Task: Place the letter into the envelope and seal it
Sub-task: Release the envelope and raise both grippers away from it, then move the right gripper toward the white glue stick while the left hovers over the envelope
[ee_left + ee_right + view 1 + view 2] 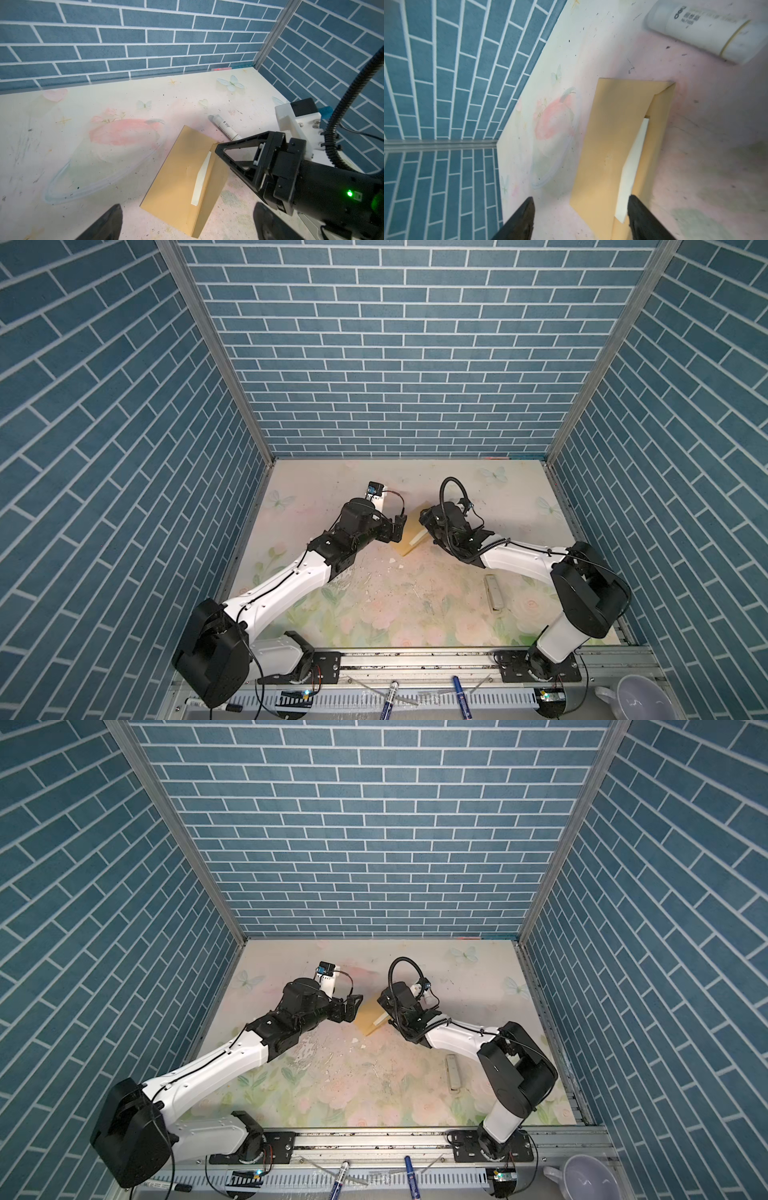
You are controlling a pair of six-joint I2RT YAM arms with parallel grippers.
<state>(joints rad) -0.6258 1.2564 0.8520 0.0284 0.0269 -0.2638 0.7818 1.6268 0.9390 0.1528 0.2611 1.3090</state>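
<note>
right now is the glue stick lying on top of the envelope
No, the glue stick lies on the bare table, clear of the envelope.

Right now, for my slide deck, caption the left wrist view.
Open left tool by a yellow envelope with a pale strip showing.

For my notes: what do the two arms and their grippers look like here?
The left arm and right arm have white link shells and black joint housings. The left gripper and right gripper have black fingers, the right's built as hollow triangular frames. A white bracket carries its wrist camera, a black ribbed hose loops over it, and a green light glows on its body.
</note>
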